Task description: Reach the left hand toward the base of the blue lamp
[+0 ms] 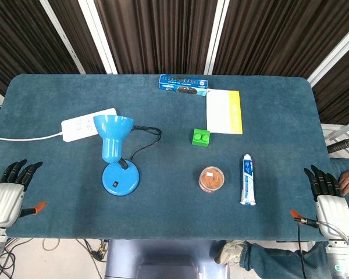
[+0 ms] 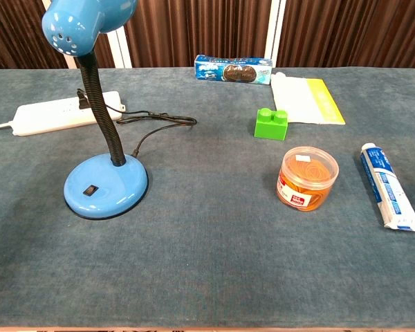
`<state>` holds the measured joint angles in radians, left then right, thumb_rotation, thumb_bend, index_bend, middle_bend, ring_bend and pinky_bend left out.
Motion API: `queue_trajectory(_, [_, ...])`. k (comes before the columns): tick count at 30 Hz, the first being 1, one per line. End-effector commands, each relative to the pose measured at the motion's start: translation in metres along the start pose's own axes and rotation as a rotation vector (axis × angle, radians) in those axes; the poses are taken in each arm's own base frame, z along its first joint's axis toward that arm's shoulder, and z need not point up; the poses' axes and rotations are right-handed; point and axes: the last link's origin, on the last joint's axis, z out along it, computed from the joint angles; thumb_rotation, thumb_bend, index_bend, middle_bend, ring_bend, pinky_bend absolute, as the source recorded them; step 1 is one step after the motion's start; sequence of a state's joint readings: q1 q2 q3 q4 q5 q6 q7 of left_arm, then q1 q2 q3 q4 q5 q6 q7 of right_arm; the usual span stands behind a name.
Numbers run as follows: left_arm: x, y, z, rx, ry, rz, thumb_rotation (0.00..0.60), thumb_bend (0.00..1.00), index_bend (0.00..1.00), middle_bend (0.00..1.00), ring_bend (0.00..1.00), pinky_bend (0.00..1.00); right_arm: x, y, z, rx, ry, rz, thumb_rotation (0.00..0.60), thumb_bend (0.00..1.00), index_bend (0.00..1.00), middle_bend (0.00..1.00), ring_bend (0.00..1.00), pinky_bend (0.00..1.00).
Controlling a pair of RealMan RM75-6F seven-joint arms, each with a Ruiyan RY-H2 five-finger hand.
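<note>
Blue felt table [image 1: 163, 215], both my hands parked at the near edge, nothing started yet.

Left hand [image 1: 10, 189] sits at the near-left corner, fingers loosely apart and pointing away from me, holding nothing. Right hand [image 1: 328, 200] mirrors it at the near-right corner, also empty, fingers apart. Neither shows in the chest view.

Lamp base [image 1: 120, 178] is the target: round blue disc, flat on the felt, left of centre. From my left hand it lies to the right and a touch further out. Almost a pure sideways reach, with little forward travel. Left hand is clearly the nearer one; right is well apart, across the table.

Base has a small dark switch [image 2: 90, 189] on its near side. Black neck [image 2: 104, 111] rises from the back of the disc and leans left in the chest view, carrying the shade [image 1: 111, 135] above and behind the base. So the near and left flanks of the disc look open to me, and I judge a low approach from the left stays under the shade.

Cord [image 1: 142, 139] runs off behind to the power strip [image 1: 87, 125], away from my path.

Further right: orange tub [image 1: 212, 179], toothpaste [image 1: 248, 180], green brick [image 1: 201, 137]. Far edge: yellow-white pad [image 1: 224, 111], cookie pack [image 1: 183, 83]. None of it is in the way.

Risk, my guess: coming in high clips the shade and tips the lamp.
</note>
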<state>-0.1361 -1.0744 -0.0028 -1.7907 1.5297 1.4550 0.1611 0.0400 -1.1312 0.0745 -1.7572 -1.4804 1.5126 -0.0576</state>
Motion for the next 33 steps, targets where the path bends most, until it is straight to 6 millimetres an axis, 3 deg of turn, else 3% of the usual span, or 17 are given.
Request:
queue_trajectory(1, [0.000, 0.000, 0.000, 0.000, 0.000, -0.001, 0.600, 0.10, 0.11, 0.18, 0.05, 0.09, 0.000, 0.000, 0.000, 0.001, 0.000, 0.001, 0.600, 0.10, 0.00, 0.02, 0.04, 0.00])
queue_trajectory(25, [0.000, 0.000, 0.000, 0.000, -0.005, 0.001, 0.600, 0.11, 0.09, 0.17, 0.06, 0.11, 0.000, -0.001, 0.000, 0.002, -0.004, 0.004, 0.600, 0.10, 0.00, 0.02, 0.04, 0.00])
queue_trajectory(28, [0.001, 0.002, 0.001, -0.025, 0.000, 0.010, 0.600, 0.16, 0.09, 0.23, 0.17, 0.20, -0.001, -0.001, 0.000, 0.003, -0.005, 0.003, 0.600, 0.10, 0.00, 0.02, 0.04, 0.00])
queue_trajectory(33, [-0.005, 0.012, 0.003, -0.088, 0.031, 0.032, 0.600, 0.34, 0.09, 0.49, 0.53, 0.55, -0.002, -0.002, 0.000, 0.005, -0.006, -0.002, 0.600, 0.10, 0.00, 0.02, 0.04, 0.00])
